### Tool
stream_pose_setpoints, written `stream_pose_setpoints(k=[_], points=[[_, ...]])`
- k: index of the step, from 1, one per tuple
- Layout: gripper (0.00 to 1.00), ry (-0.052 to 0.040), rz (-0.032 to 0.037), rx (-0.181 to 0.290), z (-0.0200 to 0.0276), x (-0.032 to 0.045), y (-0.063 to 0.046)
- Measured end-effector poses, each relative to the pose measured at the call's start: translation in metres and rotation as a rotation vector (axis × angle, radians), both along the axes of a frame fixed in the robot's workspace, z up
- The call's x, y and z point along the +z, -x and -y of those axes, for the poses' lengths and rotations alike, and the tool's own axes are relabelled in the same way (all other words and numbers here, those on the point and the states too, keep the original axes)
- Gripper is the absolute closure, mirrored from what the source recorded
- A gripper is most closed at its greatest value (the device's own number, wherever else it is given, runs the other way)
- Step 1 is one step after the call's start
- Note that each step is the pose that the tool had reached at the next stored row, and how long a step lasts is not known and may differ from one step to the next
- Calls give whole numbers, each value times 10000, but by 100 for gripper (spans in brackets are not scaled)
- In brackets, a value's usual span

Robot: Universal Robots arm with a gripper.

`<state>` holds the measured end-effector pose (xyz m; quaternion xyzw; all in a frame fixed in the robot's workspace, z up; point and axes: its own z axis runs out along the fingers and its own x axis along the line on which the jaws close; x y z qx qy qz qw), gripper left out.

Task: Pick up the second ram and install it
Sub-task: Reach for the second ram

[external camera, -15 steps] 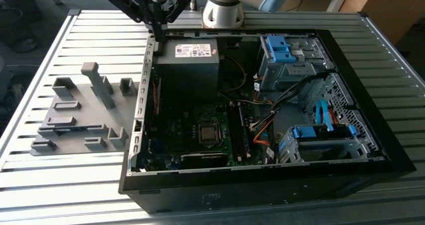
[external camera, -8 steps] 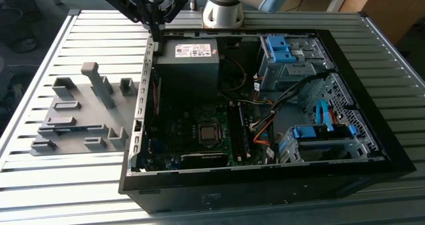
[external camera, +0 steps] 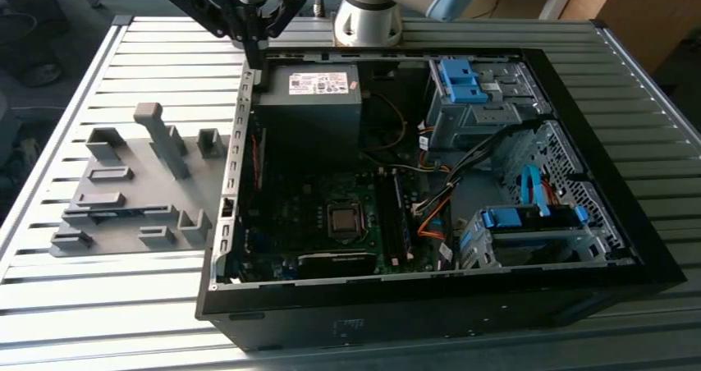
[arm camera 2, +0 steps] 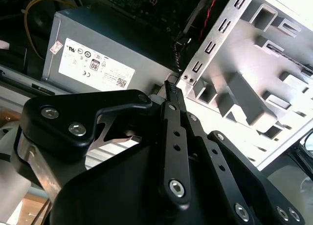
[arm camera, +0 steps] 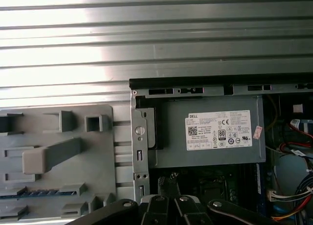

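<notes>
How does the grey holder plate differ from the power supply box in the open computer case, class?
Place: the grey holder plate lies on the slatted table beside the case, while the power supply sits inside the case. Shape: the holder plate carries upright blocks and slots, one holding a blue ram stick; the power supply is a plain box. Marking: the power supply bears a pale label, the holder plate none. Both are grey.
</notes>
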<state>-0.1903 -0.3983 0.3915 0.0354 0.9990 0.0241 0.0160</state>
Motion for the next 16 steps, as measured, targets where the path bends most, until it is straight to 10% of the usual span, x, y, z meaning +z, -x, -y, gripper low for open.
stream_pose_setpoints(k=[16], points=[[89, 0, 0, 0, 0, -1, 66]])
